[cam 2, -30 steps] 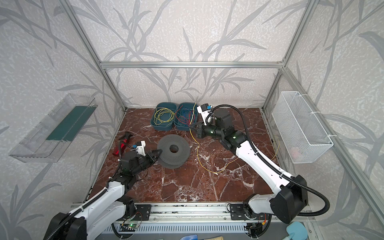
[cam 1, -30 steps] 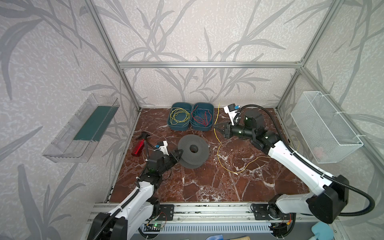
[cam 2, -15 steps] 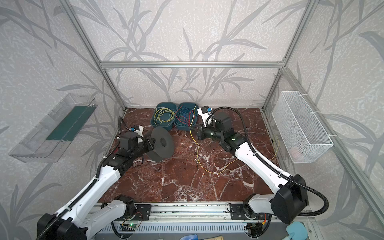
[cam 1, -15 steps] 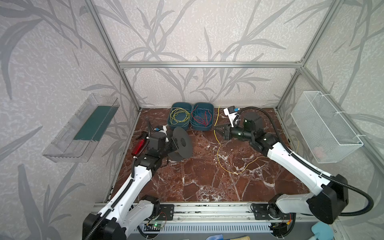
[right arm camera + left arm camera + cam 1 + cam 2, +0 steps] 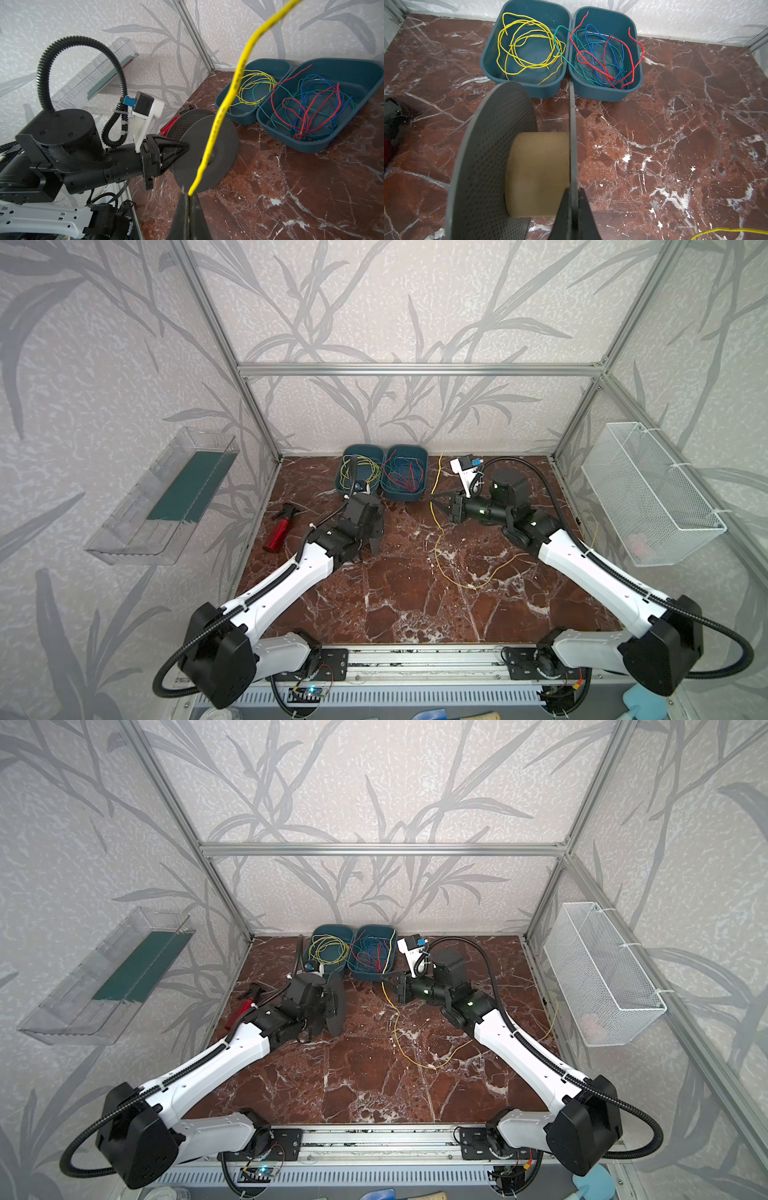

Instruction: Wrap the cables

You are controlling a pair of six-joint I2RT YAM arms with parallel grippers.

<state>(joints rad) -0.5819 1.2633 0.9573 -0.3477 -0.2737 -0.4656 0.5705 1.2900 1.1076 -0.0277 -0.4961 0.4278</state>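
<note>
Your left gripper [image 5: 572, 193] pinches the spool [image 5: 492, 158] by its flange; lay the cable [image 5: 220, 112] pinched in your right gripper [image 5: 189, 196] against the spool's core.

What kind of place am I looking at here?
Most likely a robot lab work cell: two arms bolted to a front rail, an aluminium frame around a marble-patterned tabletop, and teal wire bins.

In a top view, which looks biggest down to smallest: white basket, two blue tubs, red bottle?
1. White basket.
2. Tub of yellow wires and tub of red and blue wires: they look alike, a tie.
3. Red bottle.
</note>
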